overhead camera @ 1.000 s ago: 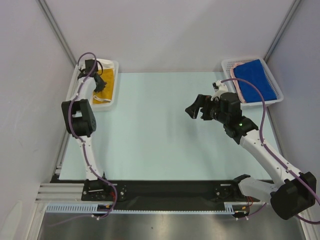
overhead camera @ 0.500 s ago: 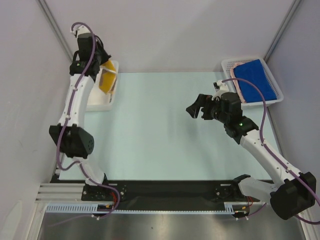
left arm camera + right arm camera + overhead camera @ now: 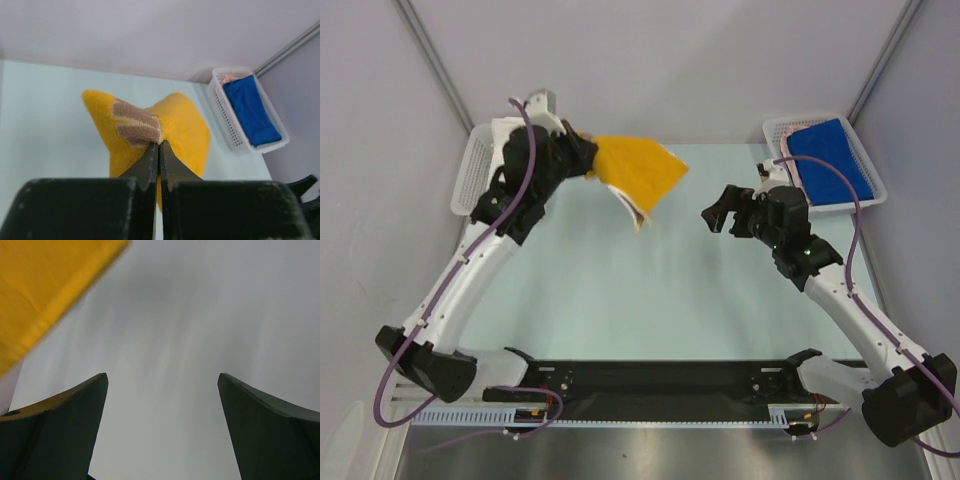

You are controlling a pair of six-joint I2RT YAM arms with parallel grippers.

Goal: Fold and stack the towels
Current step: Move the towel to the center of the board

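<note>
Yellow-orange towel [image 3: 635,175]: held up over the far-left part of the bench [image 3: 620,300], just right of the left basket [image 3: 470,180]. It fans out rightward from one pinched point and appears clear of the bench surface. A brown printed patch [image 3: 137,125] sits right at the pinch in the left wrist view.

Judgement: it is gripped by an edge or corner so it can be carried to open bench and laid flat. It is not yet spread or folded.

Left jaws: pressed together on the towel's cloth, tips meeting with only fabric between them.

Right jaws: spread wide, holding and touching nothing. They hang mid-bench, right of the towel and pointed toward it. The right wrist view shows a yellow edge in its upper left corner and only bare bench between the fingers.

Judgement: the right arm is placed to take a second corner once the towel is in reach.

Blue towel [image 3: 830,160]: lies folded in the right basket [image 3: 775,128] at the far-right corner. A pinkish towel [image 3: 798,185] shows along its left edge, seemingly underneath. Both are well apart from either arm.
</note>
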